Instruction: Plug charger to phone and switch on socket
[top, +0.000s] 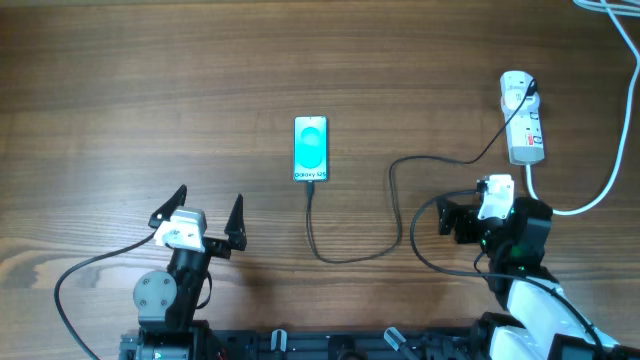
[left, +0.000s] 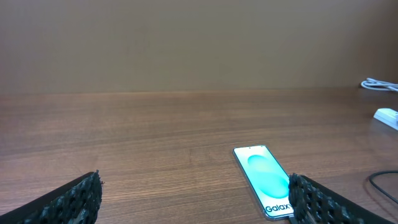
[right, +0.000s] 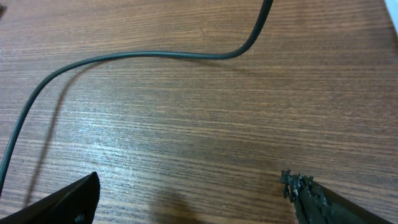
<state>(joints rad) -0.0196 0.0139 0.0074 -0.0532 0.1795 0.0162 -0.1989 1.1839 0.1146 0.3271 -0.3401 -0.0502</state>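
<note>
The left claw (top: 210, 200) and right claw (top: 447, 218) stand open, empty; phone (top: 311, 150) lies mid-counter, charger (top: 308, 212) tip at its near edge, seating unclear; socket (top: 523, 118), far right corner, probably needs switching next.

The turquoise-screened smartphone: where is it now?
Overhead, the turquoise-screened smartphone lies mid-table; the thin black cable reaches its near edge, the white power strip lies rightward.
</note>
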